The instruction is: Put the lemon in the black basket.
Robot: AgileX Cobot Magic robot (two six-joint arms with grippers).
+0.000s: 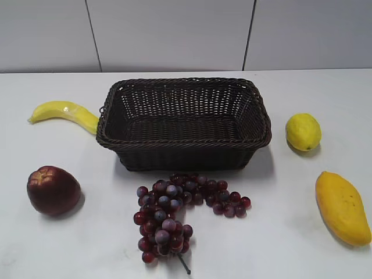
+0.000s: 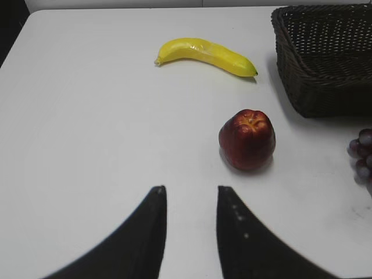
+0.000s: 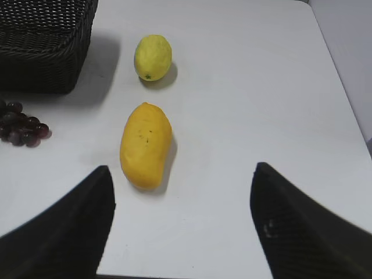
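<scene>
Dimpled oval lemon (image 1: 303, 132) on the smooth white table (image 1: 290, 232), just right of the basket (image 1: 183, 124), apart from it. Dark woven wicker, flared sides, braided rim, nothing inside. Elongated orange-yellow mango (image 3: 145, 144) nearer than the lemon. Curved banana (image 2: 204, 55), glossy red apple (image 2: 247, 139), clustered grapes (image 1: 174, 215) elsewhere. Left gripper (image 2: 190, 200) narrowly parted; right gripper (image 3: 181, 192) spread wide, both holding nothing.
</scene>
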